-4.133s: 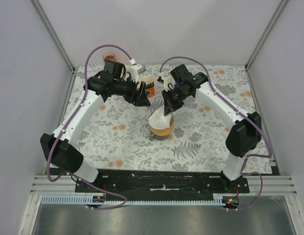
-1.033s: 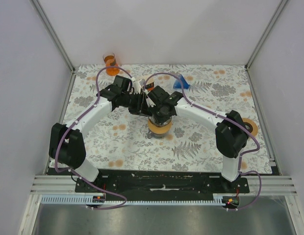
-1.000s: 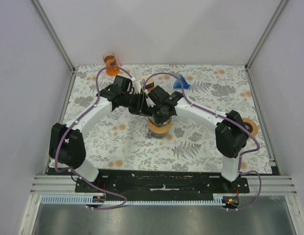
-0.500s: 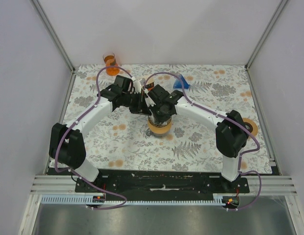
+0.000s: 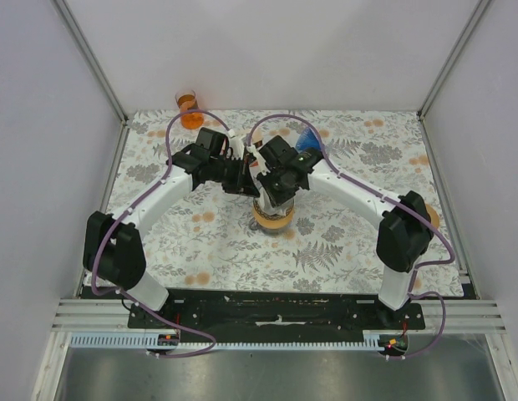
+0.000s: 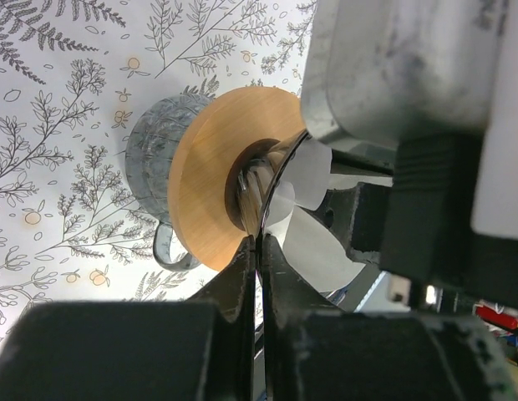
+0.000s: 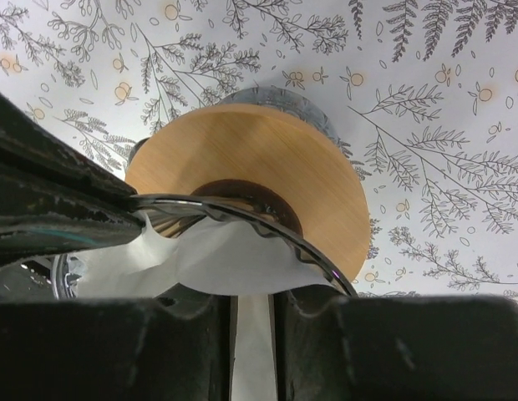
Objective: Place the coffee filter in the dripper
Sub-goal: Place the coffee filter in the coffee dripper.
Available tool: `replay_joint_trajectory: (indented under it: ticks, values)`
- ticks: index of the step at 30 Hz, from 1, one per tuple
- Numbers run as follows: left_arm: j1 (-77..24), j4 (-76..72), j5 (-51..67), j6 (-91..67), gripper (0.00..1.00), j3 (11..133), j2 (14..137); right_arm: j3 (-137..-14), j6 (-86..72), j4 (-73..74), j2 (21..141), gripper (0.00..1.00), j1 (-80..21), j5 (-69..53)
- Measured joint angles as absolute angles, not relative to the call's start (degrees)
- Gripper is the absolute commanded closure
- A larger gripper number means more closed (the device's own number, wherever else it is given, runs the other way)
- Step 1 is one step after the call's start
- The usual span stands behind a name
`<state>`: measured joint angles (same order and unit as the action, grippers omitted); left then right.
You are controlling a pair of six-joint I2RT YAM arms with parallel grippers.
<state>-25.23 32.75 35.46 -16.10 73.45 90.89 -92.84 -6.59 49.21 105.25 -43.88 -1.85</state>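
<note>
Two risks. Coffee filter (image 7: 234, 259) lies inside dripper (image 5: 273, 213), on mug (image 6: 154, 154) at tabletop (image 5: 342, 242) centre. Right gripper (image 7: 253, 334) jaws slightly apart, paper edge between them: retreat could drag filter out. Left gripper (image 6: 259, 251) jaws clamped on dripper rim: any pull could tip dripper off mug.

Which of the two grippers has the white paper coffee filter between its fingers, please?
The right gripper: the white paper filter runs between its parted fingers, whereas the left gripper is shut on the rim of the clear glass dripper.
</note>
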Motion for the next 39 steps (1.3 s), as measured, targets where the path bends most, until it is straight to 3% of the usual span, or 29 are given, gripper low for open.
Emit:
replay_joint_trajectory:
  ticks: [8, 18, 25, 29, 39]
  values:
    - [-25.3, 32.8, 34.9, -14.9, 0.98, 73.7, 90.0, -92.8, 0.9, 50.1, 100.9, 0.50, -42.9, -7.7]
    - [-26.1, 34.2, 34.6, -14.8, 0.98, 73.7, 90.3, -95.9, 18.3, 44.2, 93.7, 0.46, -43.9, -21.2]
    - [-26.1, 34.4, 34.5, -14.3, 0.98, 73.8, 90.4, -84.8, 41.0, 44.7, 83.9, 0.25, -40.9, -30.5]
    - [-26.1, 34.6, 34.4, -14.0, 0.98, 73.9, 90.4, -79.5, 56.9, 46.1, 78.6, 0.22, -40.9, -32.2]
    - [-26.1, 34.7, 34.5, -14.0, 0.98, 74.5, 91.2, -79.5, 76.6, 47.2, 85.5, 0.23, -44.0, -24.1]
